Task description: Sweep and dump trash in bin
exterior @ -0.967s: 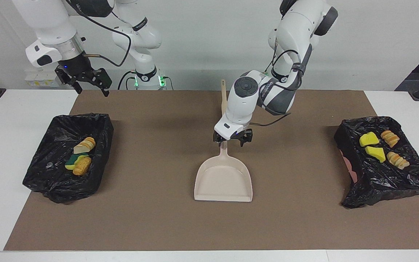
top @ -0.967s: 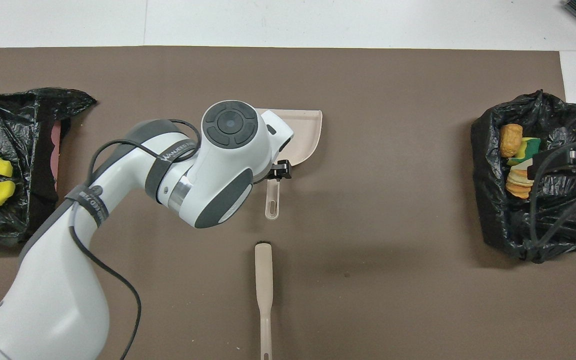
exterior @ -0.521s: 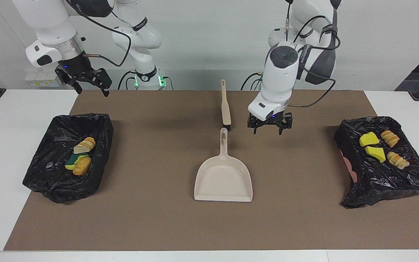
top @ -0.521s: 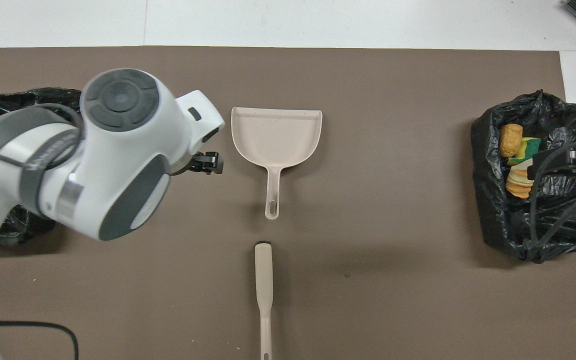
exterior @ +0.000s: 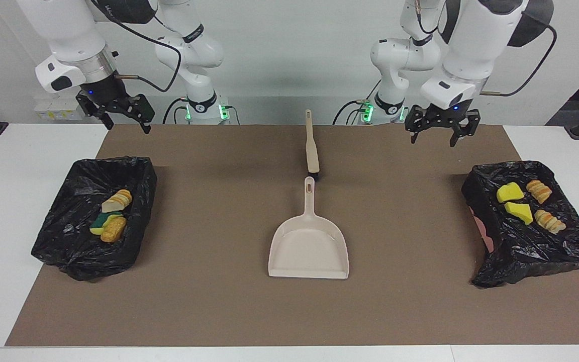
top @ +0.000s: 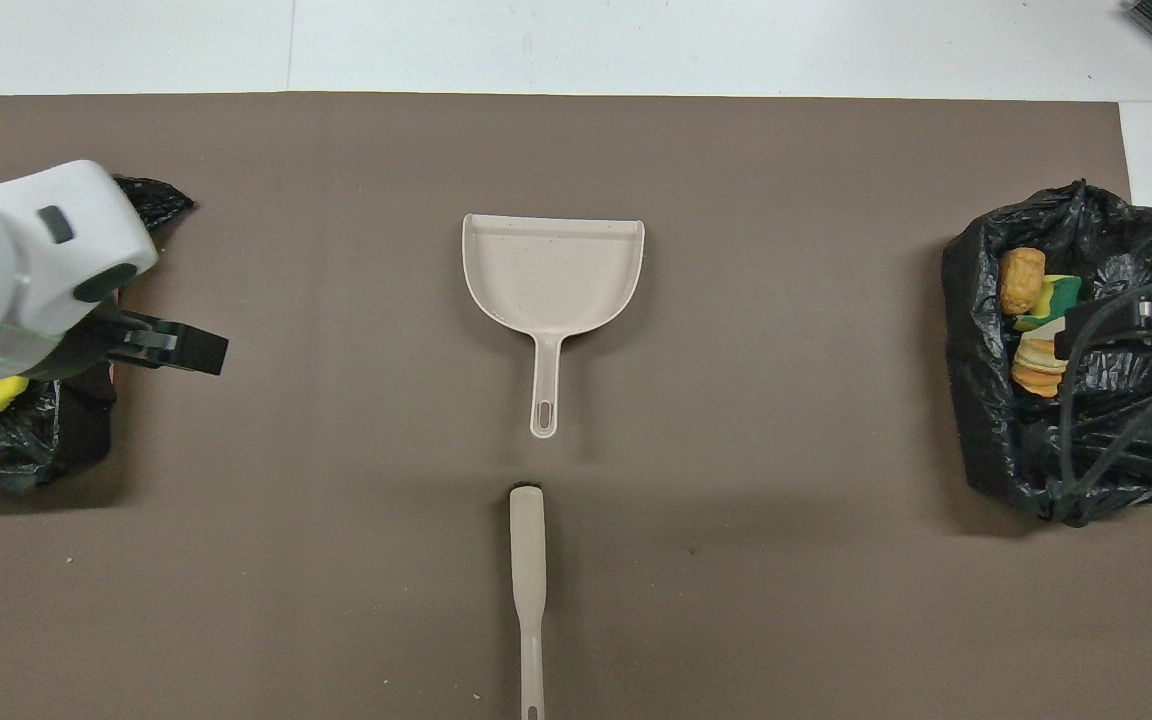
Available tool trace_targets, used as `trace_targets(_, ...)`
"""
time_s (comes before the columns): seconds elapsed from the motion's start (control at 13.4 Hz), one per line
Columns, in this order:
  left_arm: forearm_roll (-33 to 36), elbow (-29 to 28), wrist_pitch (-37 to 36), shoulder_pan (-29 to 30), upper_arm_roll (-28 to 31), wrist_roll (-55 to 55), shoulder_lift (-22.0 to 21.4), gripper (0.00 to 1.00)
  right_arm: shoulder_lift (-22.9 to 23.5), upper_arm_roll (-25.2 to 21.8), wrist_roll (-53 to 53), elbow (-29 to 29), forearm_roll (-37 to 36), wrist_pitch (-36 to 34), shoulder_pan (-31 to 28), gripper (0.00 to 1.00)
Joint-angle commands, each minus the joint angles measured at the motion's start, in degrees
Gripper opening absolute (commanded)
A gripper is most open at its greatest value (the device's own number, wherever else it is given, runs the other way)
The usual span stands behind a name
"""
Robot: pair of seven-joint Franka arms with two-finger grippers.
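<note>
The trash lies in two black-bag-lined bins. The bin (exterior: 566,251) at the left arm's end holds two yellow sponge chunks (exterior: 509,192) and two striped bread pieces (exterior: 550,221). The bin (exterior: 58,241) at the right arm's end holds a pale bread piece (exterior: 116,200), a yellow-green sponge (exterior: 101,223) and a tan piece (exterior: 113,230). My left gripper (exterior: 434,141) is open and empty, raised by its bin. My right gripper (exterior: 127,126) is open and empty, raised by its bin, and waits.
The beige dustpan (exterior: 309,246) lies flat mid-mat, its handle pointing toward the robots. The beige-handled brush (exterior: 311,146) lies in line with it, nearer to the robots. A brown mat (exterior: 219,301) covers the table. In the overhead view the left hand covers part of its bin (top: 26,450).
My left gripper has let go of the dustpan handle, risen and swung back toward the left arm's end of the table. The dustpan stays flat. The right arm has not moved.
</note>
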Motion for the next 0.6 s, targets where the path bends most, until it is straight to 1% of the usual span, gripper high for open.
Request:
trace_targets(0.0,-1.4,2.8,-4.6,2.9,0.7,6.4,-1.4,1.0,-0.1,0.0,0.0,0.0,1.0,0.1,-0.2,1.0)
trace_targets(0.07,-1.4,5.1,-6.3,3.3,0.8,7.6,-1.1,1.0,-0.2,0.1,0.0,0.0,1.0,0.1,-0.2,1.0)
trace_targets(0.22,-2.8,7.2,-10.2,3.7,2.1,7.6,-0.1,1.0,-0.2,0.1,0.0,0.0,1.1,0.2,-0.3,1.0)
trace_targets(0.3,-3.5,9.2,-11.2,3.7,2.6,7.6,0.4,1.0,-0.1,0.1,0.0,0.0,1.1,0.2,-0.2,1.0)
trace_targets(0.45,-3.6,13.2,-14.0,3.7,2.8,7.6,2.9,1.0,-0.1,0.1,0.0,0.0,1.0,0.2,-0.2,1.0)
trace_targets(0.52,-3.6,14.3,-14.5,3.7,2.8,7.6,3.4,1.0,-0.2,0.1,0.0,0.0,1.1,0.2,-0.3,1.0)
